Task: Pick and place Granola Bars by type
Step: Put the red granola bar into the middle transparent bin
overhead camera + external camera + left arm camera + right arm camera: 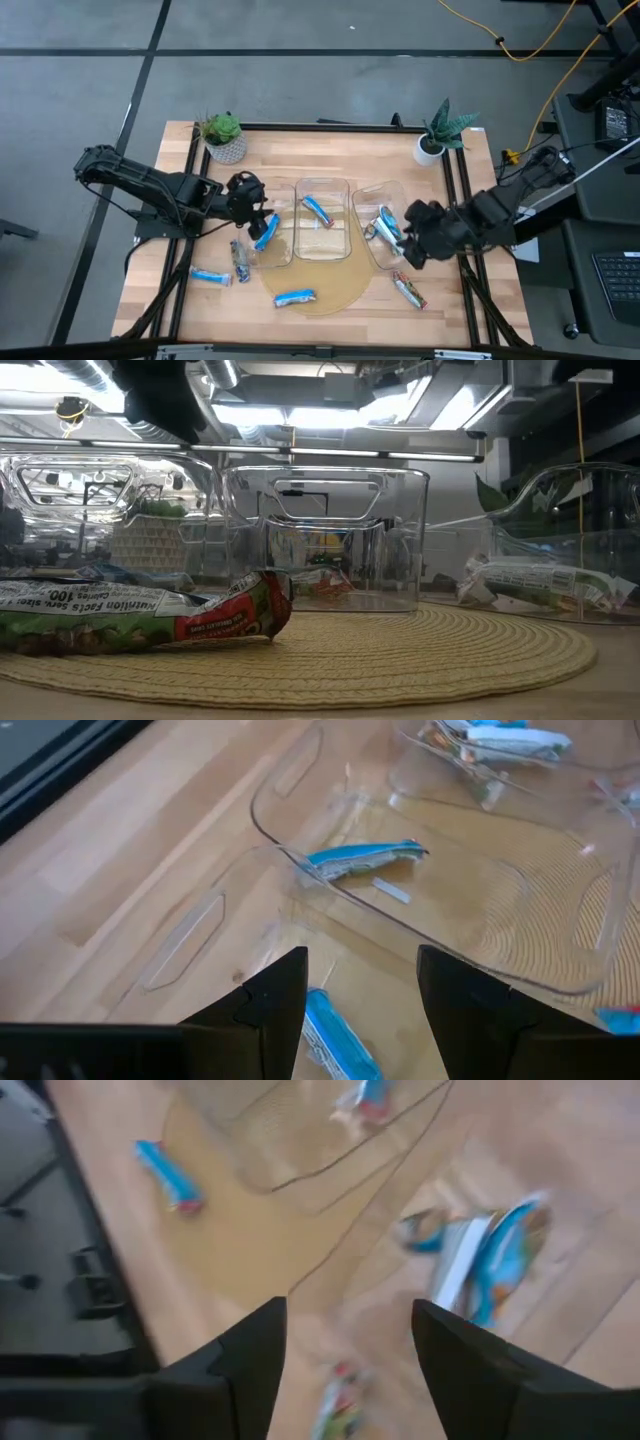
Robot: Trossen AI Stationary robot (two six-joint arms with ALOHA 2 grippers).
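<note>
Three clear bins stand side by side on a round woven mat (pixel 330 285). My left gripper (pixel 258 218) (pixel 360 965) hangs open over the left bin (pixel 272 245). A bright blue bar (pixel 335 1042) (pixel 266 233) lies below, between its fingers; I see no touch. The middle bin (pixel 322 225) holds a blue-and-white bar (pixel 318 210) (pixel 362 858). The right bin (pixel 380 240) holds a few bars (pixel 385 225) (pixel 485 1255). My right gripper (pixel 408 245) (pixel 350 1315) is open over that bin's near right side. An orange-red bar (pixel 408 291) (pixel 338 1402) lies on the table near it.
Loose bars lie on the table: a blue one (pixel 210 276), a silvery one (pixel 240 258), and a blue one (pixel 295 297) on the mat's near edge, close up in the low view (pixel 140 615). Two potted plants (pixel 222 135) (pixel 440 130) stand at the far corners.
</note>
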